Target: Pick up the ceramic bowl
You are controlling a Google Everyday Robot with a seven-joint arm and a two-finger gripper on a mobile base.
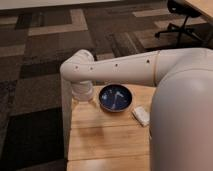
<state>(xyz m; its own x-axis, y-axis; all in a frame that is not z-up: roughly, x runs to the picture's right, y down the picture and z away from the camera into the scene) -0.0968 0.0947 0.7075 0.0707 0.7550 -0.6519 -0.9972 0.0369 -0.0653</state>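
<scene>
Ceramic bowl (pixel 116 97) on the wooden table (pixel 105 137), just beside my gripper (pixel 84 94), at its 3 o'clock.
I judge the bowl stiff, weighty, glossy and so slippery, and breakable if dropped. The rim is the only place to pinch, and its 9 o'clock edge lies nearest. My gripper hangs low under the bent arm (pixel 115 67) at the table's far left corner; it is part open. A small white block (pixel 141 116) sits at the bowl's 5 o'clock, near but apart.

Carpeted office.
Dark patterned carpet (pixel 42 65), rolling chair (pixel 181 20) back right, wooden table (pixel 105 137); my gripper (pixel 83 93) at its left edge.
</scene>
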